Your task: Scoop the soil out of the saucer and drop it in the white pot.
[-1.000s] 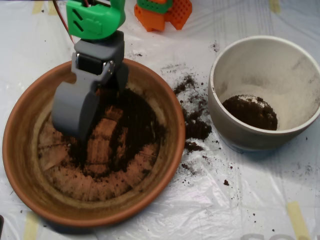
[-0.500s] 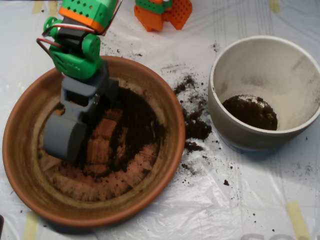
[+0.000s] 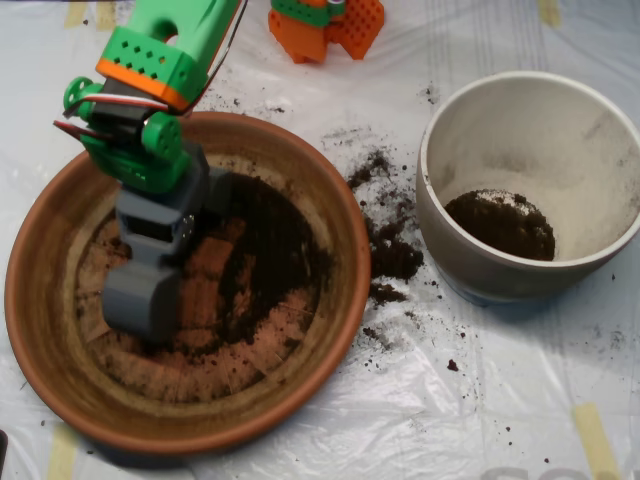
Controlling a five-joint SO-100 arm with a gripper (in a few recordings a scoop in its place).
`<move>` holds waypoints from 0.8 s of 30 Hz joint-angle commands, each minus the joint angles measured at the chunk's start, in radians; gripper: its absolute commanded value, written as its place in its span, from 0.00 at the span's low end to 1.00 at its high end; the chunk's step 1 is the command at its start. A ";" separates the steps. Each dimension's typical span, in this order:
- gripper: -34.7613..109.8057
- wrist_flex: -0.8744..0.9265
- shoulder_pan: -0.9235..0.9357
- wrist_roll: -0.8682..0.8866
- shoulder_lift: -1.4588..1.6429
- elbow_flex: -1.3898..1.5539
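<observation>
No readable text, labels or numbers anywhere.

1 saucer [image 3: 40, 330] | 1 pot [image 3: 470, 255] | 1 scoop [image 3: 140, 300] | 1 arm [image 3: 165, 60] | 3 soil patches: saucer [image 3: 270, 250], pot [image 3: 500, 225], sheet [image 3: 392, 255] | 1 orange-and-green gripper [image 3: 330, 25]

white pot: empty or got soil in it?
Partly filled. The white pot stands upright with a small dark mound of soil on its bottom; most of the inner wall is bare.
</observation>
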 commanded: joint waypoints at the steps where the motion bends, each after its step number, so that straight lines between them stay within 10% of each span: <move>1: 0.52 0.021 0.020 -0.028 -0.005 -0.071; 24: 0.30 -0.199 0.044 -0.094 0.419 0.491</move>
